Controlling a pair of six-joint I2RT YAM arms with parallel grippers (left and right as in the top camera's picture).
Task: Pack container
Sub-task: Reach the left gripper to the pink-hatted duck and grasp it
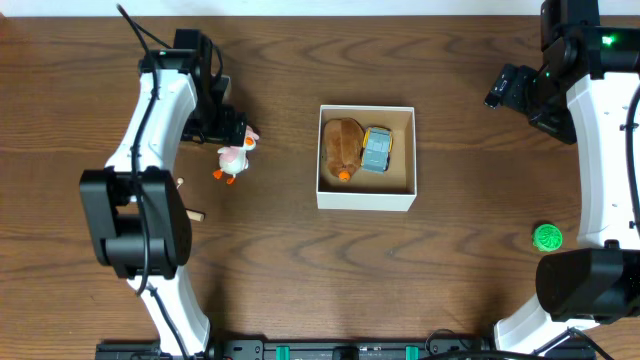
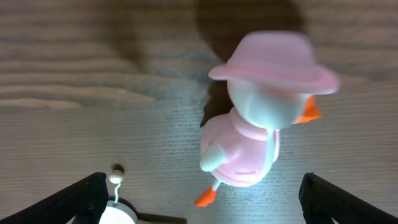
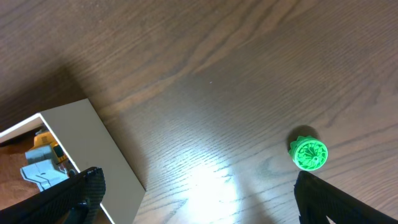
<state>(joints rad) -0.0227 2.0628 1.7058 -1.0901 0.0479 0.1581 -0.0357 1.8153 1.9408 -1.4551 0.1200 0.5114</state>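
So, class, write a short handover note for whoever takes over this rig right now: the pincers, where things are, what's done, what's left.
Left pincer: open, empty, over the duck toy, which is on the table left of the container.
Right pincer: open, empty, above the table to the container's right.
Done: brown toy and toy car are in the container.
Left: the duck toy and the green round toy, out on the right, probably yet to pack.

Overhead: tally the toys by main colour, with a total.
Brown: 1 (plush toy, in the container)
Blue-grey: 1 (toy car, in the container)
White-pink: 1 (duck, on the table)
Green: 1 (round piece, on the table)
Total: 4
Tan scrap near the duck not counted: too small to tell.
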